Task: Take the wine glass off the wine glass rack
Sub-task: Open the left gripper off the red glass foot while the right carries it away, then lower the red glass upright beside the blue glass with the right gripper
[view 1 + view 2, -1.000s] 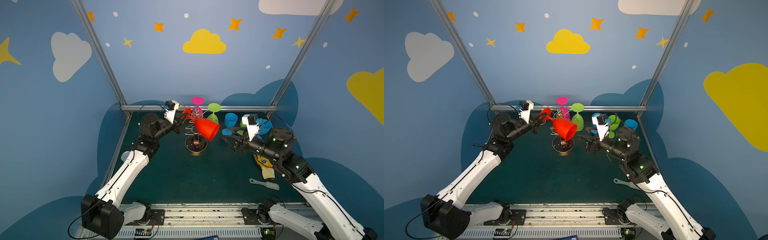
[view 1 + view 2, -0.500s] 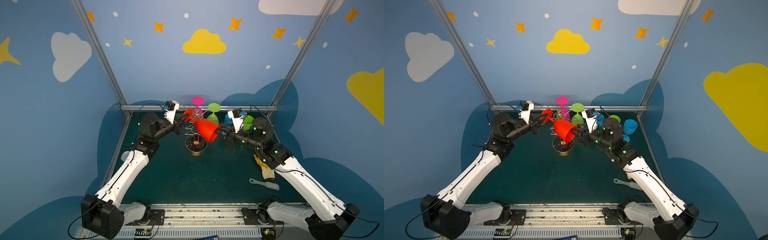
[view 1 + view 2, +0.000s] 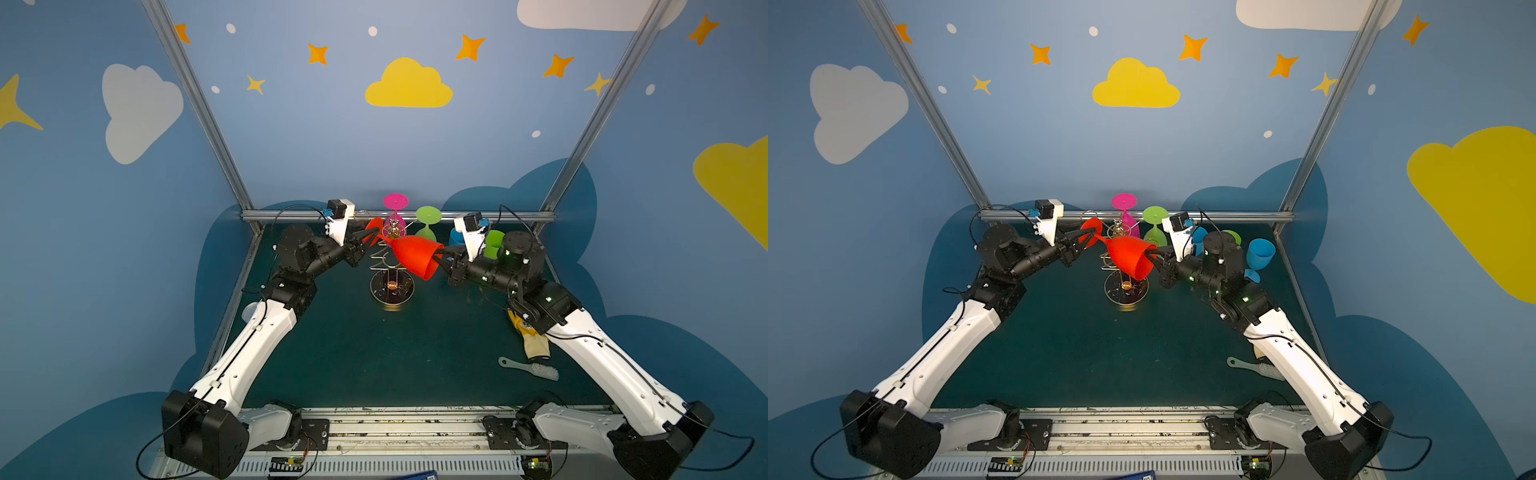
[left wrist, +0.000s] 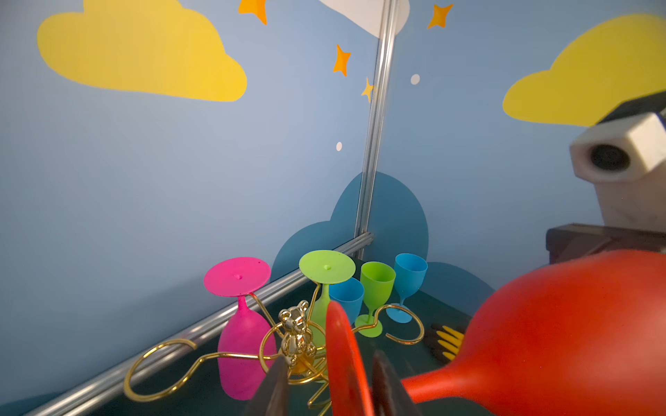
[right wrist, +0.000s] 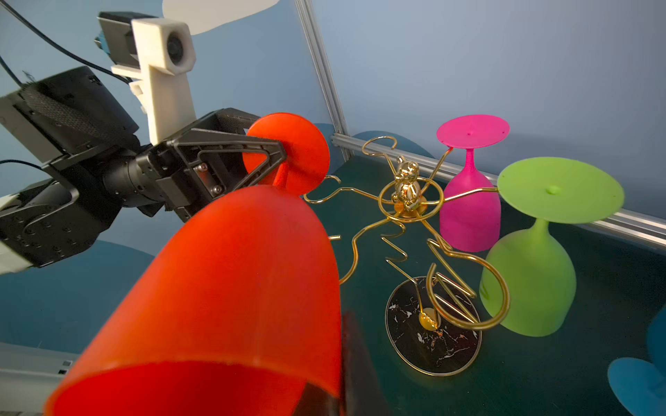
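One wine glass (image 3: 415, 255) in right gripper (image 3: 441, 254)

1. Rack (image 5: 409, 210) — thin gold wire, polished metal with bright glints. The bear (image 5: 406, 180) at its top has the same mirror-like gold finish.
2. Base (image 5: 407, 335) of the rack: glossy black, veined white like marble, with a gold rim.
3. Red glass (image 5: 234, 288) beside the rack: smooth, matt, opaque, plastic-looking.
4. Pink glass (image 5: 468, 219) and green glass (image 5: 529, 288) hung on the rack — same smooth matt finish.
5. Mat (image 3: 374, 353) under the rack: dark green, matt, faintly grainy.
6. Rail (image 3: 1246, 216) behind the rack: bare metal with a dull sheen.
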Action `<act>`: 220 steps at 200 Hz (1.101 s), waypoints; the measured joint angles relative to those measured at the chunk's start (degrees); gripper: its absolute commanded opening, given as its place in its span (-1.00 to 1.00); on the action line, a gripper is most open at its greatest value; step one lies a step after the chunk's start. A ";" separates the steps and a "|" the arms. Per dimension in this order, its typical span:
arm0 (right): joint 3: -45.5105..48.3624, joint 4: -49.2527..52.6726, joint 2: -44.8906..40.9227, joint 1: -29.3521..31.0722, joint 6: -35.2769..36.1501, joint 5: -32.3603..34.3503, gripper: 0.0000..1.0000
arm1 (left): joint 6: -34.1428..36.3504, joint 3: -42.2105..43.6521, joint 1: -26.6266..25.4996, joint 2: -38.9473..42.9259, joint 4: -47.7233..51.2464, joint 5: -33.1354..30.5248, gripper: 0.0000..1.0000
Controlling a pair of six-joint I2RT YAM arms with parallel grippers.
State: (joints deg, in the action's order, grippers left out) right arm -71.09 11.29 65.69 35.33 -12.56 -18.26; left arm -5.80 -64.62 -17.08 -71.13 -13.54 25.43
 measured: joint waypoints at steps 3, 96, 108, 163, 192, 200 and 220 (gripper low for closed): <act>0.00 0.20 -0.26 0.00 0.02 0.28 -1.00 | -0.11 0.00 0.09 0.00 0.00 0.07 0.05; -1.73 19.30 -20.44 -2.27 6.14 19.54 -1.00 | -0.07 7.96 5.33 7.34 -5.92 -11.10 0.73; -2.23 22.43 -23.61 -2.27 6.40 22.40 -1.00 | -1.31 9.79 7.52 7.61 -7.17 -12.70 0.73; -3.02 37.68 -26.73 -2.29 4.96 32.96 -1.00 | -4.94 14.67 13.14 7.67 -9.66 -16.76 0.74; -2.80 43.43 -23.50 -2.51 4.17 35.67 -1.00 | -4.94 15.76 13.57 8.04 -10.16 -18.53 0.75; -2.78 44.46 -22.14 -2.69 4.15 36.00 -1.00 | -4.94 16.06 13.62 8.15 -10.32 -18.99 0.75; -2.69 46.29 -18.01 -3.65 4.31 35.69 -1.00 | -4.90 16.59 13.84 8.24 -10.51 -19.96 0.75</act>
State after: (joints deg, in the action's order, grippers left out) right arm -73.78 57.58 47.68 31.68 -8.25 17.43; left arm -10.70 -48.03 -3.25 -62.89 -24.05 5.48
